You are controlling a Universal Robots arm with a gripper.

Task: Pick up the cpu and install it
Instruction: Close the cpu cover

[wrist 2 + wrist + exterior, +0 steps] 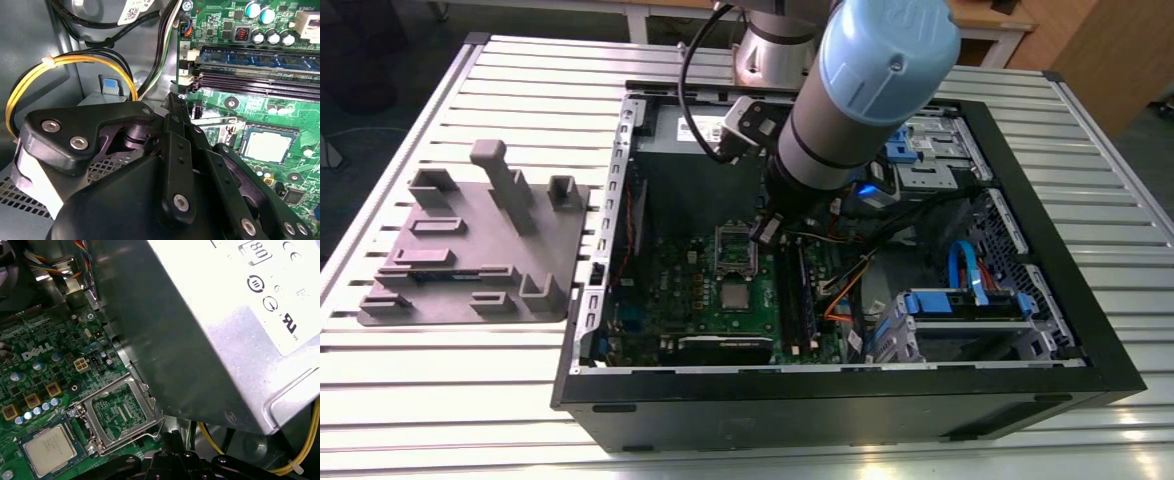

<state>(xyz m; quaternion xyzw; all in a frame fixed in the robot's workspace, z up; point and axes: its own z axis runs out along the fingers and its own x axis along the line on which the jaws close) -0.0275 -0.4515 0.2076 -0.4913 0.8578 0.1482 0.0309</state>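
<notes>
**CPU seated in its socket, gripper above the open frame**

While the grey and pale-blue robot arm (854, 90) reaches down into the open black computer case (854, 400), its black gripper (769, 228) hangs over the green motherboard (707, 300), close above the rectangular silver metal socket frame (736, 248). Its jaws are shut, with nothing between them.

The cpu, a small flat square chip with a silvery-grey metal top (735, 296), lies in its socket on the motherboard just beside the socket frame, on the side away from the grey metal power supply box (687, 125). In the first wrist view the cpu (49, 448) sits flat with a thin pale rim, and the socket frame (120, 412) stands tilted up and open next to it, its hinge edge toward the cpu. In the second wrist view the cpu (267, 147) lies beyond the gripper's black links (150, 165). Long black memory slots (250, 80) run beside the cpu, and a looped yellow cable (70, 62) lies near the power supply box.

Outside the case, well apart from the socket frame, a grey moulded fixture tray (467, 250) rests on the ribbed aluminium table (440, 400).
</notes>
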